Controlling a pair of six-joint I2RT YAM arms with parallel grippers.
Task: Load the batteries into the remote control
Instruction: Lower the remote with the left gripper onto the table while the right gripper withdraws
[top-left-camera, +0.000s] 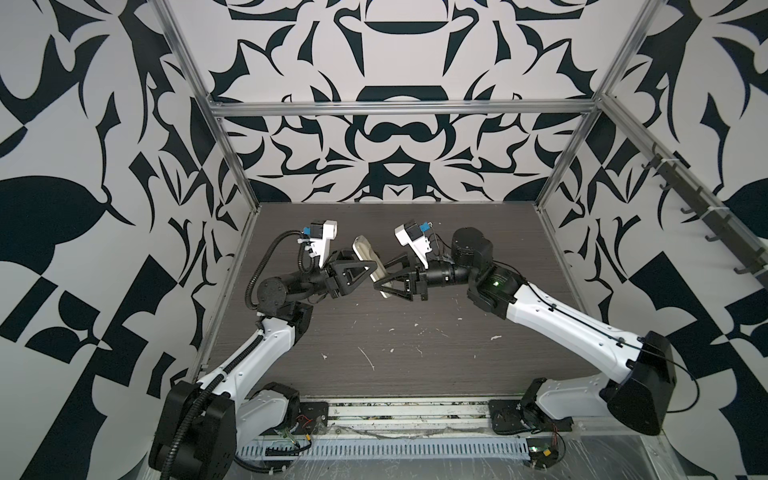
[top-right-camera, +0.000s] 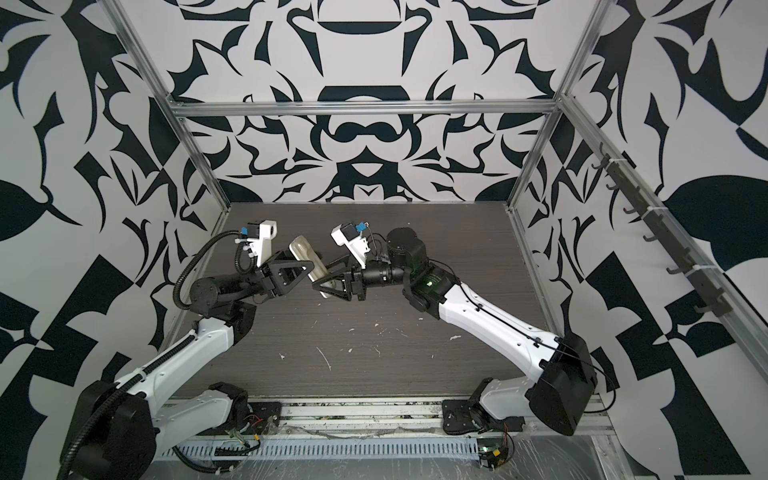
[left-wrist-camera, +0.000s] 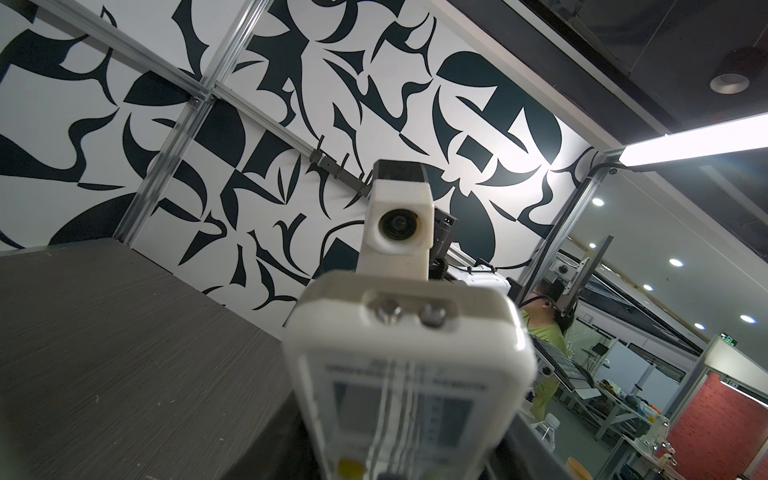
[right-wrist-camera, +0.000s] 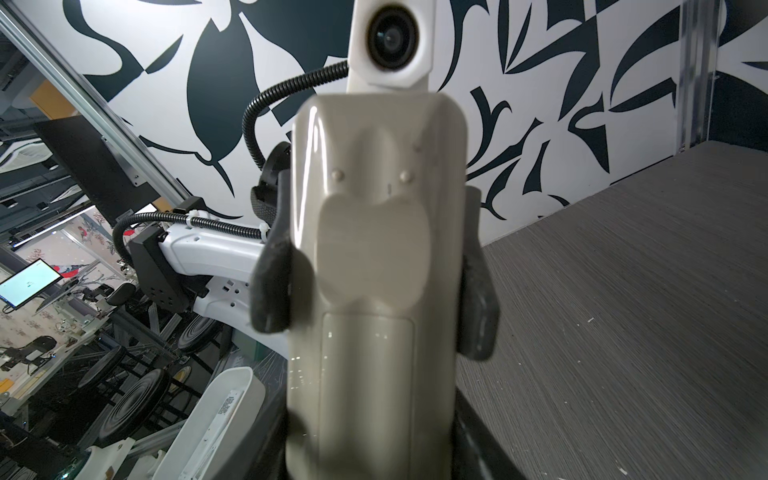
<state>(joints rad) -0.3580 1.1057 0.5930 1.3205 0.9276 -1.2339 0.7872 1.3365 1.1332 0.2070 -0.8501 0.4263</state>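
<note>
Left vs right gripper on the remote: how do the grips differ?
Left gripper grips the remote control mid-body, from its screen side. Right gripper grips nearer the bottom end, from the beige back. Shared: both are shut on it, holding it off the table.

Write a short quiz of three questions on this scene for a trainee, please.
1. True or false: the remote control lies flat on the table.
2. Which side of the remote control does the right wrist view show? A) the screen side B) the beige back C) only its end
3. How many batteries can you see in any view?
Key: 1 false, both arms' jaws hold it in the air. 2 B. 3 zero.
</note>
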